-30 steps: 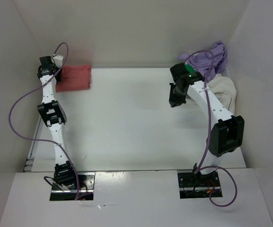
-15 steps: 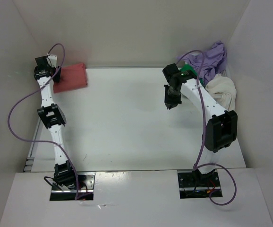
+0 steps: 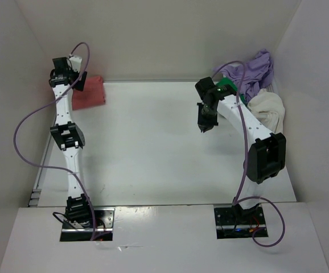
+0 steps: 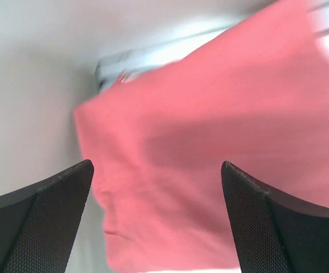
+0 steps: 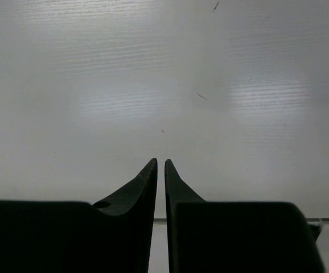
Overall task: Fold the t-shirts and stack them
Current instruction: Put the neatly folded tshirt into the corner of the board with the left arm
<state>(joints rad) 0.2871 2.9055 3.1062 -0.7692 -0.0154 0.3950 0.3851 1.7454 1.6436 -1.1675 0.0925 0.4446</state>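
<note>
The salmon-red t-shirt (image 3: 90, 94) lies folded in the table's far left corner and fills the left wrist view (image 4: 210, 142). Just above it hangs my left gripper (image 3: 75, 79) (image 4: 157, 165), open wide, with nothing between its fingers. The remaining t-shirts are heaped at the back right: lavender-purple (image 3: 256, 67) on top, a bit of bright green (image 3: 228, 85) and cream-white (image 3: 267, 105) nearer. Left of that heap my right gripper (image 3: 204, 126) (image 5: 160, 162) is shut and empty, pointing down at the bare white table (image 5: 164, 85).
White walls close in the table (image 3: 153, 148) on the left, back and right. The left wall (image 3: 16, 85) stands right beside my left gripper. Purple cables loop off both arms.
My left gripper has opened and let go of the salmon-red shirt, then lifted slightly toward the back. The shirt now lies a little further left. My right gripper shifted slightly left and stayed shut.
</note>
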